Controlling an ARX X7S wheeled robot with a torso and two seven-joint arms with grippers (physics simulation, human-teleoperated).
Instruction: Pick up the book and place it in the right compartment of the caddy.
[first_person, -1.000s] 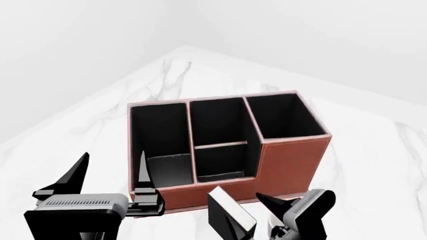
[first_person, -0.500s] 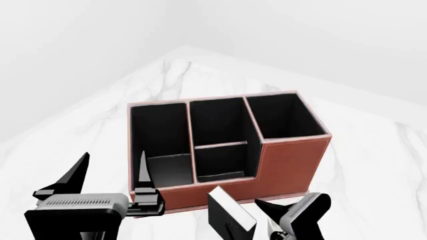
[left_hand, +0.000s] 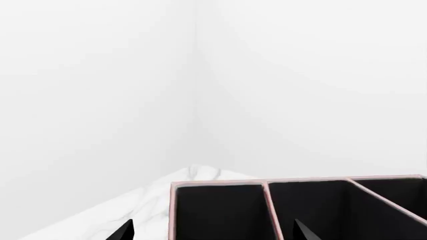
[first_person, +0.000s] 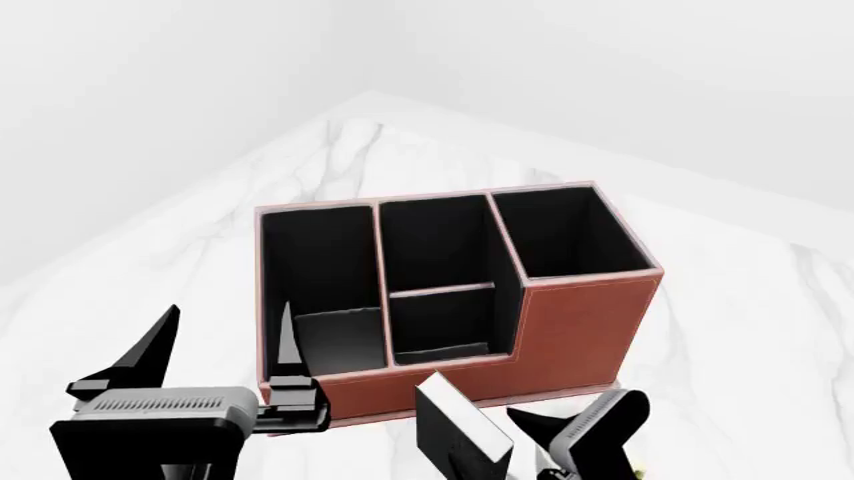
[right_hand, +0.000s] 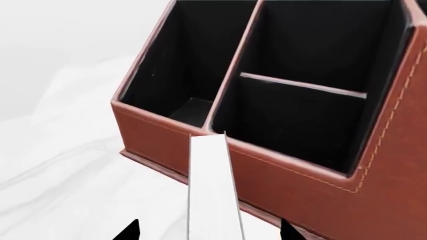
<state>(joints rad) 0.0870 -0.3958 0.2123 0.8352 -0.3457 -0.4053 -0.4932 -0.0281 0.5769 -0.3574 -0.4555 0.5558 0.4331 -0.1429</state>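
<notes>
1. Book (first_person: 461, 435), black-covered with white page edges, sits tilted just in front of the caddy (first_person: 574, 325), on the tabletop (first_person: 747, 330).
2. Right pincer (first_person: 541, 450) is open around it; its fingers straddle the covers.
3. Left pincer (first_person: 220, 345) hangs spread apart, holding nothing.
4. Judged stiff, light and smooth-covered: grip across both covers, then lift to the right compartment (first_person: 567, 232).

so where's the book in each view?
Head view: the book is at the bottom centre, tilted, just in front of the caddy, beside the right gripper.
Right wrist view: its white page edges run up the middle, ending at the caddy's front wall.
Left wrist view: not in it.
Shared landmark: the caddy's pale-rimmed black sections.
</notes>
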